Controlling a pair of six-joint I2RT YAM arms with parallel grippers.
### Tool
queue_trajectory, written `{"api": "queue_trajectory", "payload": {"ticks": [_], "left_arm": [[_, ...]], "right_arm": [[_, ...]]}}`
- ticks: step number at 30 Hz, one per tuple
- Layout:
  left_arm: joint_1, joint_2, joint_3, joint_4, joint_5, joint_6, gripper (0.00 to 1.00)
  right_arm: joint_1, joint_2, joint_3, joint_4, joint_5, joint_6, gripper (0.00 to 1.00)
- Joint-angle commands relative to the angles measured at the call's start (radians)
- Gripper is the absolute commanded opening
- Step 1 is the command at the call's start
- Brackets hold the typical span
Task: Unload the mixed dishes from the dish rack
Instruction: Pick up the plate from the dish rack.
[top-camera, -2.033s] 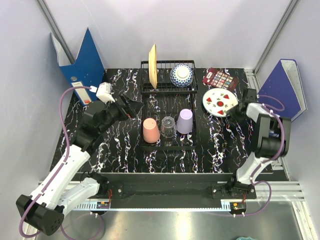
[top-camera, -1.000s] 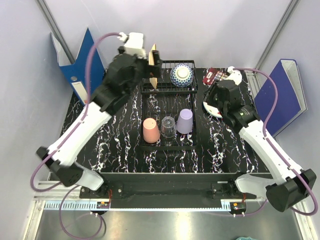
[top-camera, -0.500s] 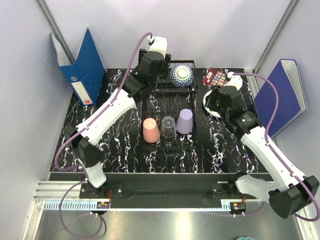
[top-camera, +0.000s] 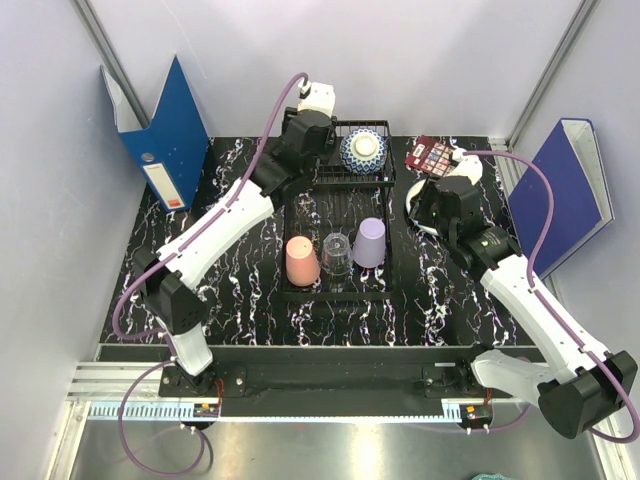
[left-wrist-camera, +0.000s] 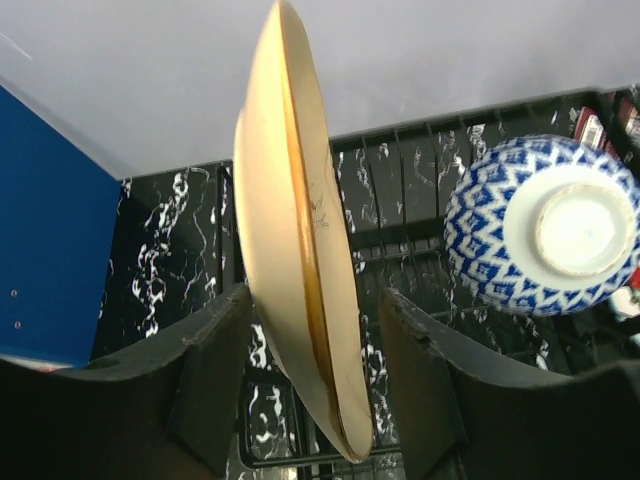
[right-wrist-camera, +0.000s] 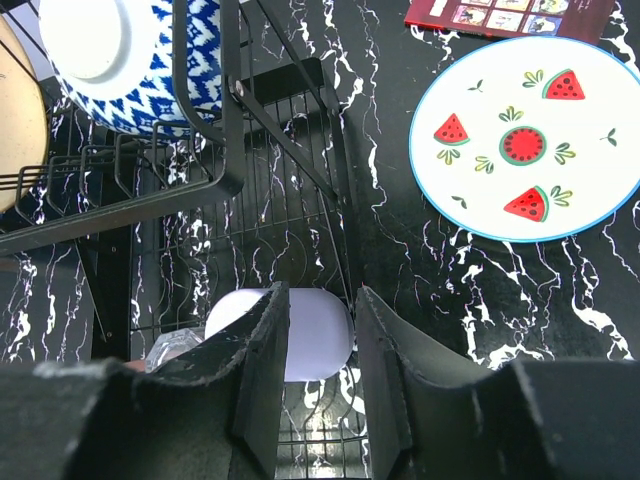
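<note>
Dish rack (top-camera: 335, 293) sits mid-table, raised section toward the far edge; widest open stretch of table (top-camera: 240, 305) lies between rack and left edge; white plate (right-wrist-camera: 530, 135) lies flat off the rack's far right corner.

Raised section: cream plate (left-wrist-camera: 300, 260) upright at left, blue-and-white bowl (left-wrist-camera: 540, 225) at right; tray part: salmon cup (top-camera: 301, 261), glass cup (top-camera: 336, 254), lavender cup (top-camera: 370, 242) in a row.

Left gripper (left-wrist-camera: 315, 298) straddles the cream plate's rim, fingers part-open, gaps either side; right gripper (right-wrist-camera: 322, 295) hovers over the rack's right edge, fingers apart, nothing held.

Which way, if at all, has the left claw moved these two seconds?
Yes: the left gripper went from left of the dish rack to its far-left corner, now straddling the cream plate.
</note>
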Motion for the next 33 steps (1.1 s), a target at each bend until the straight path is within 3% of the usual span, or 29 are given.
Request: {"api": "queue_trajectory", "payload": {"ticks": [1,5,6,8,13,25,33], "left_arm": [[0.001,0.0,-0.023,0.029,-0.008,-0.015,0.55],[0.001,-0.01,-0.045,0.038,-0.008,-0.025,0.41],[0.001,-0.015,-0.052,0.043,-0.011,-0.025,0.3],[0.001,-0.024,-0.059,0.05,-0.015,-0.026,0.17],[0.001,-0.052,-0.049,0.049,-0.026,-0.025,0.0],[-0.01,-0.09,-0.051,0.058,-0.06,-0.026,0.0],[-0.025,-0.147,-0.091,0.177,-0.169,-0.045,0.0]], "right_arm": [[0.009,-0.016,0.002,0.051,0.004,-0.001,0.41],[0.009,-0.012,0.002,0.051,0.002,-0.001,0.41],[0.009,-0.012,0.002,0.051,0.004,-0.001,0.41],[0.009,-0.012,0.001,0.049,0.007,-0.002,0.41],[0.01,-0.015,0.004,0.049,0.007,0.001,0.41],[0.009,-0.013,-0.001,0.051,0.022,-0.002,0.41],[0.01,-0.015,-0.008,0.052,0.033,-0.004,0.41]]}}
